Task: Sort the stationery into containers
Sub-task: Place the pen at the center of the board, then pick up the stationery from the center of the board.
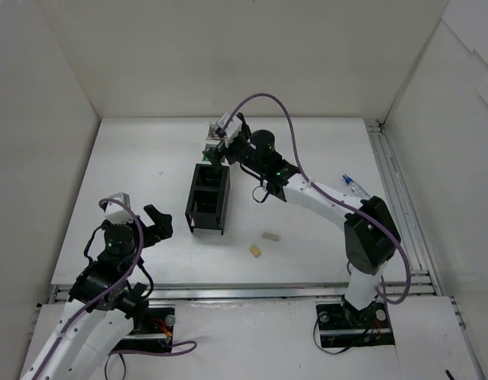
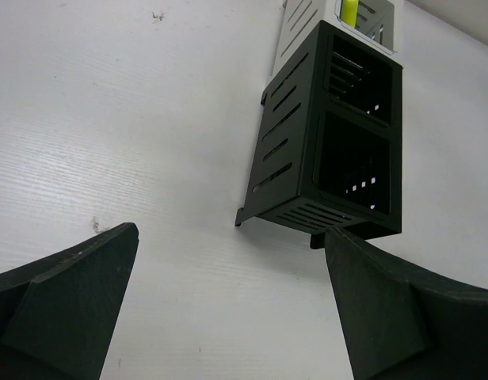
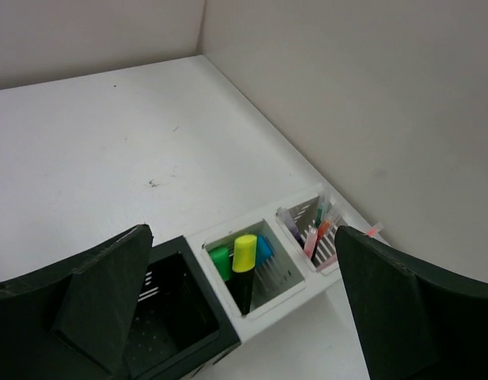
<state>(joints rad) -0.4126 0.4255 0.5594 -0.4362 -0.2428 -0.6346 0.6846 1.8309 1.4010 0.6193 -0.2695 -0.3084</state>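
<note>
The containers stand in a row: two black boxes (image 1: 208,198) nearer, two white ones (image 1: 211,133) behind. My right gripper (image 1: 217,150) hangs open over the white ones, nothing between its fingers (image 3: 242,234). Below it, one white compartment (image 3: 285,294) holds a yellow-capped highlighter (image 3: 244,253), a green one (image 3: 220,262) and a blue one (image 3: 264,248). The other white compartment (image 3: 333,255) holds several pens (image 3: 316,230). The black box (image 3: 174,321) beside them looks bare inside. Two beige erasers (image 1: 270,235) (image 1: 254,251) lie on the table. My left gripper (image 1: 158,226) is open and empty near the black boxes (image 2: 339,150).
A clear, blue-tipped pen-like thing (image 1: 351,184) lies by the metal rail (image 1: 390,190) on the right. White walls close the table on three sides. The right arm's purple cable (image 1: 285,127) loops above the containers.
</note>
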